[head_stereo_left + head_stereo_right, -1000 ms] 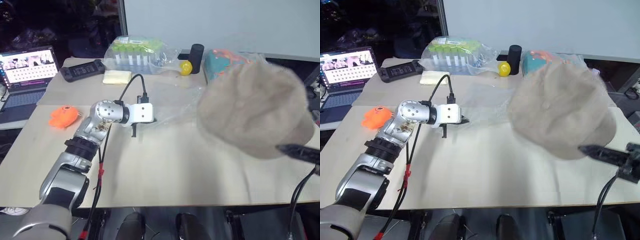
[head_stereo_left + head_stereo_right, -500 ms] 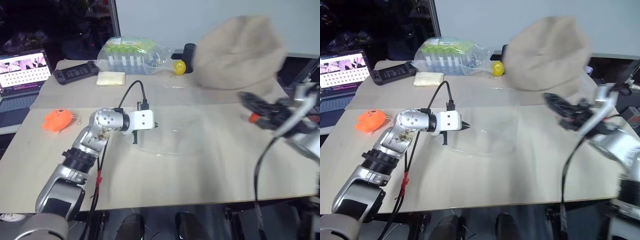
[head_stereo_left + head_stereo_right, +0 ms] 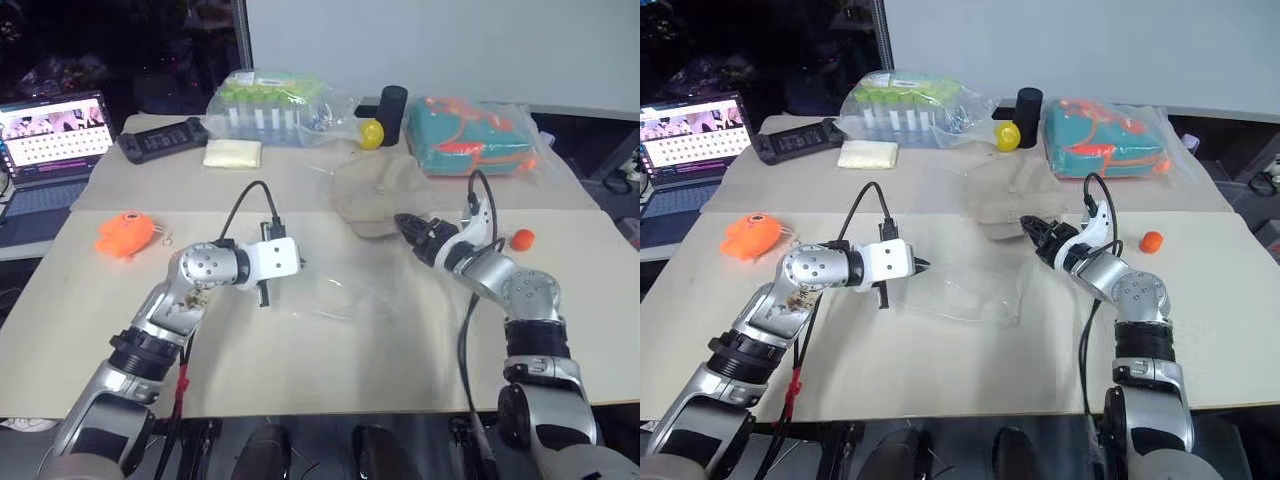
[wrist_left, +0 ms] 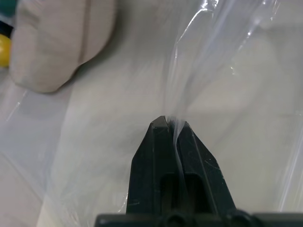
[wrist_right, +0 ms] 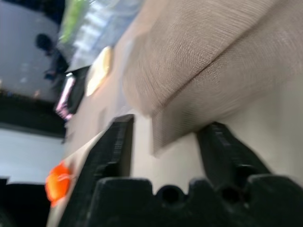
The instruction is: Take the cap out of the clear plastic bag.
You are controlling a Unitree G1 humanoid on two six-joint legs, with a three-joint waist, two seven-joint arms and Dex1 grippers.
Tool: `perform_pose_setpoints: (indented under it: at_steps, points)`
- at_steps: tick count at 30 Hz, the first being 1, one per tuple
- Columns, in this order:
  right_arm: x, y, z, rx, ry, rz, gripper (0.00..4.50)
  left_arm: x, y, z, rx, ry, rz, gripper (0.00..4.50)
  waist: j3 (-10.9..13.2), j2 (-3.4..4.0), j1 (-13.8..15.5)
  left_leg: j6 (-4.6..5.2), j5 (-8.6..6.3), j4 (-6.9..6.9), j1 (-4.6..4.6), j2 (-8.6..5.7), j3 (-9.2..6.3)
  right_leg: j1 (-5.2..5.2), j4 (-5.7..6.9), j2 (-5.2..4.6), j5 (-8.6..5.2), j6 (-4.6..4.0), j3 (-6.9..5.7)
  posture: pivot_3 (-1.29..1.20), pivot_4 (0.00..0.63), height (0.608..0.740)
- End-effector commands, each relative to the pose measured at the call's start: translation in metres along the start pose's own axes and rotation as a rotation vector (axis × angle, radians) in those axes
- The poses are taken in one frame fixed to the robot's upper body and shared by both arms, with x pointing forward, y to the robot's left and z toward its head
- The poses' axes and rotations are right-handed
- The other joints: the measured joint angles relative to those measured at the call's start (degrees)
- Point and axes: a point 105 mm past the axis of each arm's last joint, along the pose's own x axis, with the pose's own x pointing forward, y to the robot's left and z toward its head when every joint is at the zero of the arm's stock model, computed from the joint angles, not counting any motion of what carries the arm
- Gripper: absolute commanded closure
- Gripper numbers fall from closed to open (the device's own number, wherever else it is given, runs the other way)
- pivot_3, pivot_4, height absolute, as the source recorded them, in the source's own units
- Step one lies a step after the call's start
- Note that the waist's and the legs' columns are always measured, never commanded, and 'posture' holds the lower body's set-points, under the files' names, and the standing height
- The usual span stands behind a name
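The beige-tan cap [image 3: 368, 194] lies flat on the table, outside the clear plastic bag [image 3: 335, 296], which is spread crumpled nearer me. My right gripper [image 3: 404, 224] is open at the cap's near edge; in the right wrist view the cap [image 5: 203, 56] has its brim edge between the spread fingers [image 5: 116, 142]. My left gripper [image 3: 300, 263] is shut on the bag's left edge. The left wrist view has the thin film [image 4: 189, 71] pinched between the closed fingertips [image 4: 161, 132], with the cap [image 4: 57, 42] beyond.
Along the back stand a clear bag of green-topped tubes [image 3: 270, 100], a yellow ball [image 3: 371, 133], a black cylinder [image 3: 393, 102] and a bagged teal-and-orange item [image 3: 475, 135]. A small orange-red cap [image 3: 521, 239] lies right; an orange toy [image 3: 127, 232], a laptop [image 3: 55, 135] and a black controller [image 3: 165, 138] are left.
My right arm swung the cap down from the air onto the table behind the bag, and its fingers opened. The left gripper kept hold of the bag and drew back slightly.
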Motion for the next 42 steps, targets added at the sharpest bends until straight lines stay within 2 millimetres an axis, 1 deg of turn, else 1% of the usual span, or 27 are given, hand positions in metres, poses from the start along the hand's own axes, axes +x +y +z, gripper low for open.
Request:
perform_pose_setpoints:
  at_steps: [1, 2, 3, 6, 7, 8, 9, 12, 13, 14, 16, 18, 20, 21, 22, 24, 25, 27, 29, 31, 34, 36, 38, 40, 42]
  points:
    - [-0.013, 0.018, 0.008, -0.144, 0.109, 0.046, 0.39, -0.013, 0.014, 0.010, -0.010, -0.028, 0.099, 4.23, 0.0, 0.02, -0.3, 0.00, 0.00, 0.00, 0.00, 0.00, 0.01, 0.00, 0.00, 0.00, 0.00, 0.00, 0.02, 0.00, 0.150, 0.740]
    - [-0.017, 0.020, 0.005, -0.171, 0.149, 0.051, 0.11, -0.014, 0.015, 0.011, -0.025, -0.034, 0.111, 3.96, 0.0, 0.02, -0.4, 0.00, 0.00, -0.01, 0.00, 0.00, 0.01, 0.00, 0.00, -0.02, 0.00, 0.00, 0.04, 0.00, 0.150, 0.740]
    - [-0.020, 0.021, 0.003, -0.194, 0.182, 0.055, 0.00, -0.015, 0.015, 0.012, -0.041, -0.041, 0.115, 3.77, 0.0, 0.02, -0.4, 0.00, 0.00, -0.02, 0.00, 0.03, 0.00, 0.00, -0.01, -0.02, 0.00, 0.00, 0.04, 0.00, 0.150, 0.740]
    - [-0.039, 0.022, 0.006, -0.326, 0.279, 0.026, 0.00, -0.022, 0.004, 0.015, -0.122, -0.078, 0.074, 2.69, 0.0, 0.03, -0.5, 0.00, 0.00, -0.04, 0.04, 0.03, 0.01, 0.01, -0.02, -0.02, 0.00, 0.00, 0.07, 0.00, 0.150, 0.740]
    - [-0.043, 0.022, 0.007, -0.354, 0.294, 0.017, 0.00, -0.023, 0.002, 0.016, -0.147, -0.086, 0.066, 2.29, 0.0, 0.04, -0.5, 0.01, 0.00, -0.05, 0.04, 0.04, 0.00, 0.00, -0.01, -0.02, 0.00, 0.00, 0.10, 0.00, 0.150, 0.740]
    - [-0.046, 0.022, 0.011, -0.390, 0.298, 0.004, 0.00, -0.027, -0.002, 0.015, -0.132, -0.082, 0.050, 2.11, 0.0, 0.04, -0.5, 0.01, 0.00, -0.07, 0.05, 0.04, 0.00, 0.00, -0.02, -0.03, 0.00, 0.00, 0.11, 0.00, 0.150, 0.740]
    - [-0.048, 0.022, 0.014, -0.414, 0.301, -0.004, 0.00, -0.029, -0.005, 0.015, -0.118, -0.078, 0.038, 1.64, 0.0, 0.04, -0.5, 0.01, 0.00, -0.07, 0.06, 0.02, 0.00, 0.02, -0.05, -0.02, 0.00, 0.00, 0.12, 0.00, 0.150, 0.740]
    - [-0.055, 0.024, 0.020, -0.514, 0.313, -0.008, 0.00, -0.041, -0.018, 0.019, -0.159, -0.114, -0.036, 0.67, 0.0, 0.04, -0.6, 0.01, 0.00, -0.08, 0.14, 0.02, 0.08, -0.01, -0.23, 0.01, -0.01, -0.02, 0.20, 0.00, 0.150, 0.740]
    - [-0.058, 0.025, 0.022, -0.561, 0.318, -0.007, 0.00, -0.049, -0.023, 0.026, -0.229, -0.167, -0.067, 0.27, 0.0, 0.03, -0.6, 0.01, 0.00, -0.10, 0.18, 0.03, 0.10, -0.01, -0.23, 0.02, -0.02, -0.02, 0.24, 0.00, 0.150, 0.740]
    - [-0.061, 0.026, 0.024, -0.634, 0.321, -0.012, 0.00, -0.059, -0.024, 0.031, -0.325, -0.224, -0.068, 0.10, 0.0, 0.03, -0.6, 0.01, 0.00, -0.10, 0.18, 0.02, 0.11, 0.00, -0.22, 0.01, -0.02, -0.03, 0.25, 0.00, 0.150, 0.740]
    - [-0.068, 0.026, 0.027, -0.755, 0.336, -0.027, 0.00, -0.080, -0.018, 0.039, -0.505, -0.322, -0.037, 0.10, 0.0, 0.04, -0.6, 0.01, -0.01, -0.11, 0.16, 0.12, 0.05, -0.10, -0.21, 0.00, -0.02, -0.02, 0.36, 0.00, 0.150, 0.740]
    - [-0.070, 0.028, 0.031, -0.843, 0.316, -0.029, 0.00, -0.099, 0.000, 0.039, -0.667, -0.408, 0.068, 0.10, 0.0, 0.04, -0.5, 0.03, -0.02, -0.10, 0.11, 0.12, -0.06, -0.16, -0.21, -0.01, -0.03, 0.00, 0.37, 0.00, 0.150, 0.740]
    - [-0.064, 0.041, 0.044, -0.983, 0.184, 0.001, 0.00, -0.118, 0.016, 0.033, -0.757, -0.455, 0.189, 0.10, 0.0, 0.04, -0.5, 0.03, -0.02, -0.08, 0.19, 0.08, -0.08, -0.08, -0.21, 0.00, -0.04, 0.01, 0.36, 0.00, 0.150, 0.740]
    - [-0.061, 0.047, 0.049, -1.021, 0.130, 0.018, 0.00, -0.124, 0.021, 0.031, -0.779, -0.466, 0.224, 0.10, 0.0, 0.03, -0.6, 0.03, -0.02, -0.06, 0.25, 0.07, -0.09, -0.04, -0.16, -0.01, -0.04, 0.01, 0.37, 0.00, 0.150, 0.740]
    - [-0.053, 0.047, 0.062, -1.084, 0.029, -0.037, 0.00, -0.128, 0.031, 0.028, -0.805, -0.482, 0.302, 0.10, 0.0, 0.03, -0.8, 0.03, -0.02, -0.03, 0.28, 0.04, -0.07, 0.00, -0.15, 0.02, -0.04, 0.02, 0.38, 0.00, 0.150, 0.740]
    - [-0.038, 0.046, 0.079, -1.196, -0.160, -0.110, 0.00, -0.131, 0.047, 0.022, -0.821, -0.498, 0.447, 0.10, 0.0, 0.02, -0.7, 0.02, -0.02, -0.03, 0.51, 0.00, -0.02, 0.16, -0.11, 0.03, -0.03, 0.02, 0.45, 0.00, 0.150, 0.740]
    - [-0.031, 0.044, 0.081, -1.217, -0.217, -0.126, 0.00, -0.130, 0.053, 0.019, -0.829, -0.500, 0.510, 0.10, 0.0, 0.02, -0.7, -0.01, 0.00, -0.02, 0.62, -0.03, 0.05, 0.28, -0.11, 0.03, -0.03, 0.02, 0.46, 0.00, 0.150, 0.740]
    - [-0.017, 0.043, 0.078, -1.157, -0.321, -0.112, 0.00, -0.123, 0.059, 0.012, -0.821, -0.460, 0.600, 0.10, 0.0, 0.00, -0.7, -0.13, 0.07, -0.03, 0.65, -0.07, 0.22, 0.28, -0.09, 0.03, 0.02, 0.00, 0.50, 0.00, 0.150, 0.740]
    - [-0.002, 0.044, 0.067, -1.101, -0.375, -0.083, 0.00, -0.113, 0.058, 0.007, -0.802, -0.414, 0.652, 0.10, 0.0, -0.01, -0.7, -0.16, 0.09, -0.07, 0.65, -0.05, 0.32, 0.28, -0.09, 0.07, 0.04, -0.04, 0.51, 0.00, 0.150, 0.740]
    - [0.012, 0.039, 0.052, -1.055, -0.378, -0.065, 0.00, -0.109, 0.061, -0.001, -0.807, -0.376, 0.743, 0.10, 0.0, -0.01, -0.7, -0.22, 0.12, -0.18, 0.57, -0.06, 0.36, 0.12, -0.08, 0.05, 0.06, -0.05, 0.59, 0.00, 0.150, 0.740]
    - [0.017, 0.021, 0.037, -1.005, -0.371, -0.079, 0.00, -0.104, 0.055, -0.011, -0.812, -0.338, 0.828, 0.10, 0.0, 0.00, -0.7, -0.23, 0.12, -0.32, 0.51, -0.02, 0.30, 0.05, 0.03, 0.02, 0.08, -0.08, 0.59, 0.00, 0.150, 0.740]
    - [0.015, 0.010, 0.027, -1.010, -0.360, -0.081, 0.00, -0.103, 0.045, -0.021, -0.818, -0.300, 0.893, 0.10, 0.0, 0.01, -0.5, -0.23, 0.12, -0.42, 0.51, 0.01, 0.23, 0.06, -0.02, -0.04, 0.08, -0.08, 0.58, 0.00, 0.150, 0.740]
    - [0.009, -0.003, 0.017, -1.016, -0.343, -0.095, 0.00, -0.099, 0.027, -0.031, -0.848, -0.269, 0.923, 0.10, 0.0, 0.02, -0.4, -0.22, 0.10, -0.47, 0.50, 0.01, 0.19, 0.06, -0.05, -0.10, 0.08, -0.07, 0.58, 0.00, 0.150, 0.740]
    - [-0.003, -0.016, 0.005, -1.040, -0.317, -0.098, 0.00, -0.097, 0.005, -0.041, -0.814, -0.198, 0.934, 0.10, 0.0, 0.03, -0.4, -0.19, 0.06, -0.46, 0.51, 0.02, 0.20, 0.11, -0.12, -0.13, 0.09, -0.06, 0.59, 0.00, 0.150, 0.740]
    - [-0.016, -0.027, -0.003, -1.035, -0.303, -0.108, 0.00, -0.100, -0.009, -0.048, -0.796, -0.163, 0.967, 0.10, 0.0, 0.03, -0.4, -0.18, 0.05, -0.45, 0.51, 0.04, 0.22, 0.11, -0.12, -0.15, 0.09, -0.06, 0.61, 0.00, 0.150, 0.740]
